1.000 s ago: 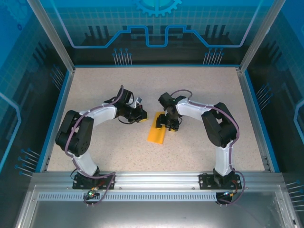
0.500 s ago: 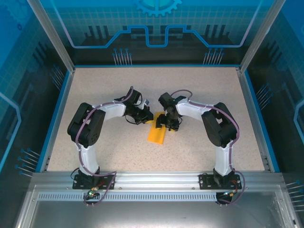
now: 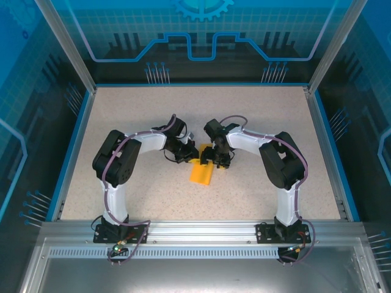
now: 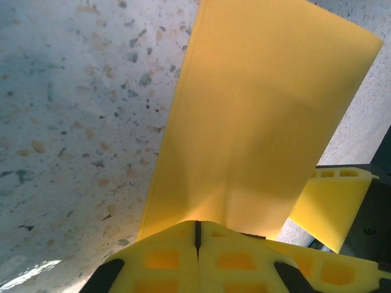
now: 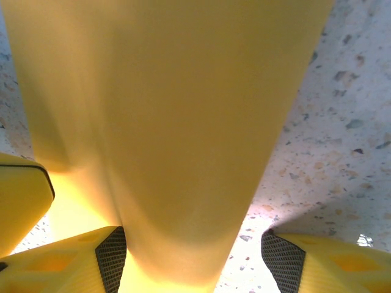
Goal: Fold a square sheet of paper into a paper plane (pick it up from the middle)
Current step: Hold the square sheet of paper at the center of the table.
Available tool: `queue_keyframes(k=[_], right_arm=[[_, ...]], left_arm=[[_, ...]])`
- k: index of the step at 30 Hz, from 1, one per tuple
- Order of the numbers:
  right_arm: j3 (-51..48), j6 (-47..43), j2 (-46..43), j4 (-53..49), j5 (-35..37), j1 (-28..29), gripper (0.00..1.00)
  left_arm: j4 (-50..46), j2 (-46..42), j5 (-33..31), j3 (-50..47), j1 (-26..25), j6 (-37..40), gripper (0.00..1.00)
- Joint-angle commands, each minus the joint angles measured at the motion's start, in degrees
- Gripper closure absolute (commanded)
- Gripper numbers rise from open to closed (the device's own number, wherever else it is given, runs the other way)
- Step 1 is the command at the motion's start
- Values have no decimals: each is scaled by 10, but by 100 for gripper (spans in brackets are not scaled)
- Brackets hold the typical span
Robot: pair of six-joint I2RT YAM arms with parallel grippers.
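The orange-yellow sheet of paper (image 3: 201, 173) lies on the table folded into a long narrow strip, slanting toward the near left. My left gripper (image 3: 191, 154) is at the middle of its left long side, fingers pressed together; in the left wrist view the shut tips (image 4: 197, 227) rest at the strip's (image 4: 263, 116) near edge, and whether they pinch it is hidden. My right gripper (image 3: 215, 160) stands over the strip's middle from the right. Its jaws (image 5: 194, 244) are open and the strip (image 5: 177, 122) runs out between the mesh pads (image 5: 113, 247), closer to the left one.
The speckled table (image 3: 256, 116) is bordered by a blue rim and glass walls. The two grippers sit nearly touching: the right finger (image 4: 333, 204) shows in the left wrist view and the left finger (image 5: 18, 195) in the right wrist view.
The left arm has swung right, bringing its shut gripper from beside the paper to the middle of the strip's left side. The right arm and the paper have stayed put.
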Motion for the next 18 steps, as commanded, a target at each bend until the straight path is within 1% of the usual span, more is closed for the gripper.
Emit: queue_keyframes(k=[1,12,15,18], right_arm=[[-43,0,69,31,24,7,32],[-41,2,59,36,20,8,31],[-43,2,35,52,12,8,31],[-56,0,-21,79,10,6,30]], left_arm=[[-20,15,-9,12,-7,7,100],[-46,36,-64,3,-11,27,100],[-47,37,-74,-4,-11,32,100],[-48,39,-80,-6,-11,36,100]])
